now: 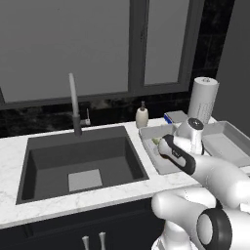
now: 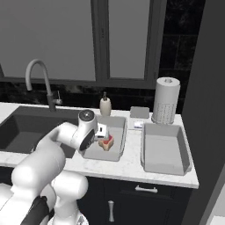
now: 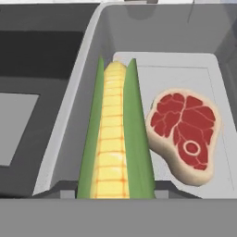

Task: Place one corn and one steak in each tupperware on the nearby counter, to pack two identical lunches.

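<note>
My gripper (image 3: 111, 193) is shut on a corn (image 3: 113, 139), a yellow cob with green husk on both sides, which points away from the hand. The corn hangs inside the left tupperware (image 3: 76, 115), along its left wall in the hand view. I cannot tell whether it touches the floor of the tub. A red steak (image 3: 185, 132) with a pale fat rim lies flat on the tub's floor just right of the corn. From the right base view the gripper (image 2: 103, 133) is low over this left tupperware (image 2: 115, 151), right by the steak (image 2: 106, 142). The second tupperware (image 2: 165, 151) stands to its right.
The dark sink (image 1: 83, 166) with its faucet (image 1: 74, 105) lies just left of the tubs in the white counter (image 1: 73, 200). Behind the tubs stand a soap bottle (image 1: 142, 117), a paper towel roll (image 1: 202, 97) and a small blue-edged pad (image 1: 176, 117).
</note>
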